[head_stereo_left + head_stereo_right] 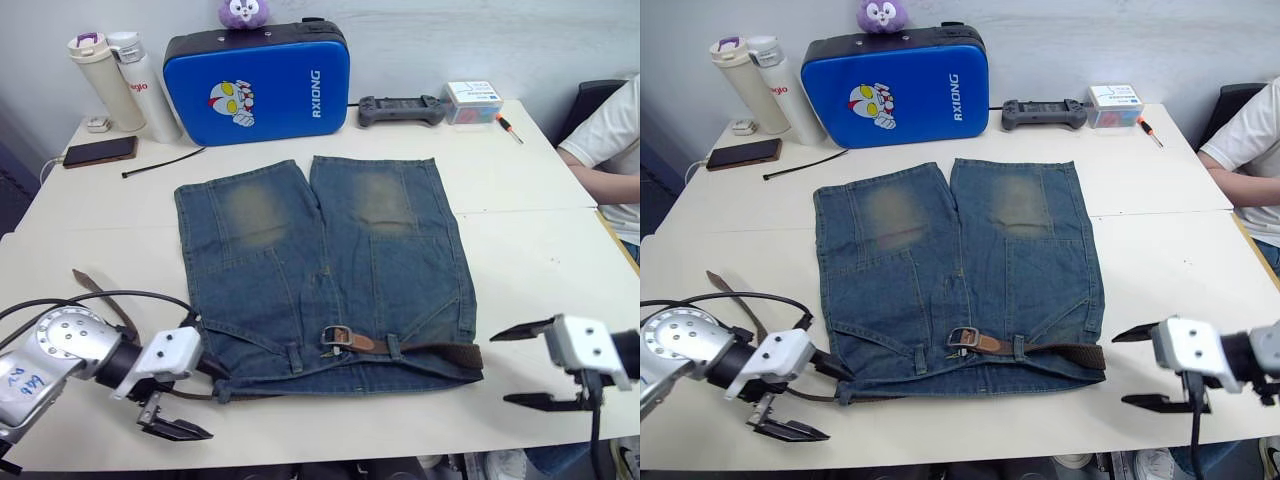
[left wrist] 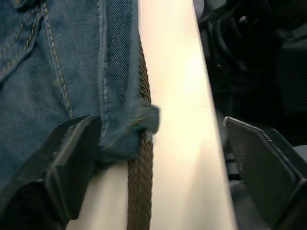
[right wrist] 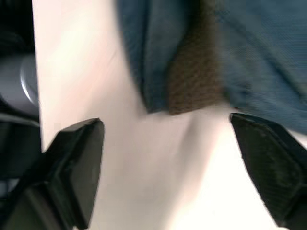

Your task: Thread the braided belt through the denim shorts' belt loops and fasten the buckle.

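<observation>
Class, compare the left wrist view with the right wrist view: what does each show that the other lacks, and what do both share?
Left wrist view: the belt runs along the waistband edge of the shorts, passing under a belt loop, between the open fingers of the left gripper.

Right wrist view: the belt's blunt end pokes out at the corner of the shorts, ahead of the open right gripper.

Both: denim, brown braid, pale table.

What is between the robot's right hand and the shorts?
Only bare table. In the eye views the right hand hangs open just off the shorts, facing the belt end at the waistband.
</observation>
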`<state>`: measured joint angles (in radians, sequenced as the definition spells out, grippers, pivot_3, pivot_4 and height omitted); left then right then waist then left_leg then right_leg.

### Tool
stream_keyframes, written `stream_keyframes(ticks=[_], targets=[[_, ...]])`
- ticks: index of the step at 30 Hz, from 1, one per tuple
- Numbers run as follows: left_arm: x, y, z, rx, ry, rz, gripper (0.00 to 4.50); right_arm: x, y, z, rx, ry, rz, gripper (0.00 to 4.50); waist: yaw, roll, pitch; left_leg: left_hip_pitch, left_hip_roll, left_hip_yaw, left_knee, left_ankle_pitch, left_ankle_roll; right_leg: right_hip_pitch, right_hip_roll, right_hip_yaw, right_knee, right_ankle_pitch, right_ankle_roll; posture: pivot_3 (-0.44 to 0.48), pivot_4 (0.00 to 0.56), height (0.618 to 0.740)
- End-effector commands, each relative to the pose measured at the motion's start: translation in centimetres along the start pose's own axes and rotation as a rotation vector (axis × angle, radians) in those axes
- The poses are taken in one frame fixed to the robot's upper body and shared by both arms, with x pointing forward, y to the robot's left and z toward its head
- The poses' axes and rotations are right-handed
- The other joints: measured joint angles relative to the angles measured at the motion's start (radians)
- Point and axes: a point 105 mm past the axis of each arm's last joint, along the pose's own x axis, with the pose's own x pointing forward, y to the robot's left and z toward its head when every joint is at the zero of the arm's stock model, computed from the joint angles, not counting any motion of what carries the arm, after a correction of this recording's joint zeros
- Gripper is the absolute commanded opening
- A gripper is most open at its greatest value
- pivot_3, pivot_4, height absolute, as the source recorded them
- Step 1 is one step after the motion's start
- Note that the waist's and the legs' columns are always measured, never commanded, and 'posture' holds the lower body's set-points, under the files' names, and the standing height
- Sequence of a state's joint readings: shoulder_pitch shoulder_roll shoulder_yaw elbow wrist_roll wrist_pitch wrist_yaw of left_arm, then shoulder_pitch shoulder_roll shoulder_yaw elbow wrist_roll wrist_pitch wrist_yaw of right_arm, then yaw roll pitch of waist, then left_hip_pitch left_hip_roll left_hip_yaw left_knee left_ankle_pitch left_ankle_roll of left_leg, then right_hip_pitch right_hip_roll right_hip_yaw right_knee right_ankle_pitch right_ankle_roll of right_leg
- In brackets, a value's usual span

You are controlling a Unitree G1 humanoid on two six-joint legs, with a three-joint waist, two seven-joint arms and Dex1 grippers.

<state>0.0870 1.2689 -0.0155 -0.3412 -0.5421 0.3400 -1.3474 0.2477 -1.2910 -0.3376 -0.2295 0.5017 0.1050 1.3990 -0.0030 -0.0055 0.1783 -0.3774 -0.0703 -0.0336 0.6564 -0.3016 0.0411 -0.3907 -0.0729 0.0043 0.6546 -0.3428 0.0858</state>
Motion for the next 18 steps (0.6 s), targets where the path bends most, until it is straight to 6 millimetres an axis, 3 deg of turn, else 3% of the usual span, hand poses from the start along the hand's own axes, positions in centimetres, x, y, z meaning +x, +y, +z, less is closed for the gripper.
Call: stream_keyframes(ticks=[1,5,10,18], targets=[[-0.9,-0.9,1.7,-0.038,-0.072,-0.039,4.44,-1.0,0.0,3.0,0.085,-0.050,0.052,4.47,0.002,0.000,0.000,0.000,0.000,0.000,-0.001,0.000,0.000,0.000,0.000,0.000,0.000,0.000,0.000,0.000,0.150,0.740],[-1.6,-0.4,3.1,-0.043,-0.153,0.006,4.44,-0.8,-0.9,5.3,0.089,-0.115,0.020,4.47,0.008,0.000,0.001,0.000,0.000,0.000,-0.003,0.000,0.000,0.000,0.000,-0.001,-0.003,0.000,0.000,0.000,0.150,0.740],[-3.6,0.2,5.4,-0.066,-0.279,0.079,4.44,0.3,-0.6,8.0,0.138,-0.180,0.077,4.47,0.004,0.000,0.001,0.000,0.000,0.000,-0.005,0.000,0.000,-0.001,-0.001,-0.001,-0.004,0.000,-0.001,0.000,0.150,0.740],[-5.3,0.4,4.7,-0.252,-0.363,0.257,4.44,0.4,0.4,12.6,0.192,-0.245,0.272,4.47,-0.004,0.000,0.002,0.000,0.001,0.000,-0.008,0.000,0.000,-0.002,0.000,0.000,-0.006,-0.001,-0.001,0.000,0.150,0.740]])
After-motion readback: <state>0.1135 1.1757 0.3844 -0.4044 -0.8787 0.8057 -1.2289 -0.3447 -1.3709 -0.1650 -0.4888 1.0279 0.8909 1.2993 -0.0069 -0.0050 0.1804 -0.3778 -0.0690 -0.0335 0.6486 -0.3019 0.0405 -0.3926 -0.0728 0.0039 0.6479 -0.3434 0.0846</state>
